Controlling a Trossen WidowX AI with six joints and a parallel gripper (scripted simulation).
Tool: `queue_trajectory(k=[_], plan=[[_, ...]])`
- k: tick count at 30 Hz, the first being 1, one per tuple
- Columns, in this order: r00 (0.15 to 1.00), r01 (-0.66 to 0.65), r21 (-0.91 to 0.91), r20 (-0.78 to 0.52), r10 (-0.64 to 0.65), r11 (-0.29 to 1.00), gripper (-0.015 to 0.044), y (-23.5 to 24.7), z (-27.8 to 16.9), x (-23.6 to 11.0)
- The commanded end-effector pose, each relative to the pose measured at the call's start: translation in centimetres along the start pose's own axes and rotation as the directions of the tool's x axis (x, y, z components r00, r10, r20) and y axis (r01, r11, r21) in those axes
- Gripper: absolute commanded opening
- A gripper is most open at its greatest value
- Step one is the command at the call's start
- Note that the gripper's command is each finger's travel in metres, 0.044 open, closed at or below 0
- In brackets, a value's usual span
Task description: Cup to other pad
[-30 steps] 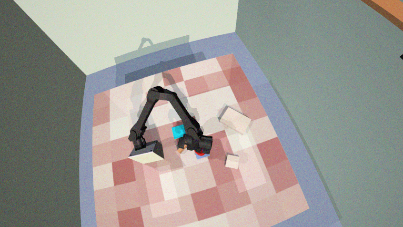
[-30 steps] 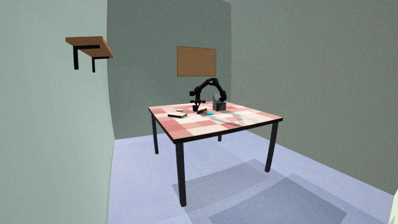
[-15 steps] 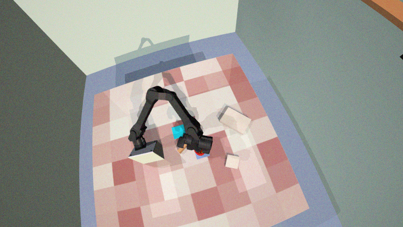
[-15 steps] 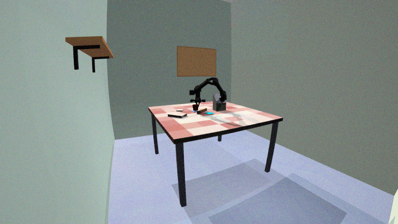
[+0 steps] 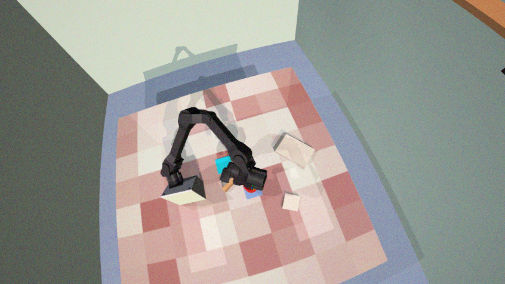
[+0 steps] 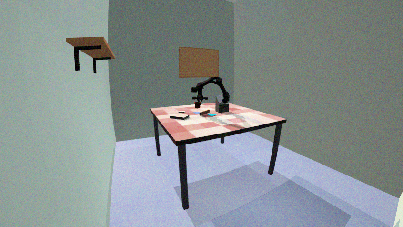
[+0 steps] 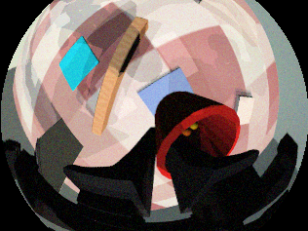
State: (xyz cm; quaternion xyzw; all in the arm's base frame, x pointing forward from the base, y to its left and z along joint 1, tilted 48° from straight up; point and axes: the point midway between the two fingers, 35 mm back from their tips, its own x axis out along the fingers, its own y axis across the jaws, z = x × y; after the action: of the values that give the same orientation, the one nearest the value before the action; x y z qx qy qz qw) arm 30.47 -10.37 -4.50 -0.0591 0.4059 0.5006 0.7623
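Note:
A dark cup with a red rim (image 7: pixel 216 131) (image 5: pixel 249 190) (image 6: pixel 197 105) holds yellow marbles (image 7: pixel 190 131). My gripper (image 7: pixel 158 131) (image 5: pixel 251 186) (image 6: pixel 197 101) is shut on the cup from above and holds it upright a little above the pale blue pad (image 7: pixel 165 95) (image 5: pixel 255 194) (image 6: pixel 196 112). The cyan pad (image 7: pixel 78 62) (image 5: pixel 222 164) (image 6: pixel 212 114) lies beyond a wooden bar (image 7: pixel 117 76) (image 5: pixel 228 184) (image 6: pixel 204 112) that lies flat between the two pads. In the top view the wrist hides most of the cup.
The checkered table (image 5: pixel 247 254) (image 6: pixel 202 129) carries the arm's base box (image 5: pixel 183 192) (image 6: pixel 221 106). A large beige slab (image 5: pixel 294 150) (image 6: pixel 179 116) and a small beige block (image 5: pixel 291 201) (image 6: pixel 182 112) lie on the far side of the pale blue pad.

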Motion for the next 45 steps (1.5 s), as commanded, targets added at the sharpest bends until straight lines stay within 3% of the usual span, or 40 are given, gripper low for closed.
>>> queue_trajectory(k=[1,19,45], plan=[[1.0,-0.005,-0.006,-0.006,0.005,1.0,0.0,0.0,0.0,-0.3],[1.0,-0.001,-0.001,-0.001,0.001,1.0,0.0,0.2,0.1,-0.1],[1.0,-0.007,-0.003,-0.005,0.007,1.0,0.0,4.3,2.4,-0.3]])
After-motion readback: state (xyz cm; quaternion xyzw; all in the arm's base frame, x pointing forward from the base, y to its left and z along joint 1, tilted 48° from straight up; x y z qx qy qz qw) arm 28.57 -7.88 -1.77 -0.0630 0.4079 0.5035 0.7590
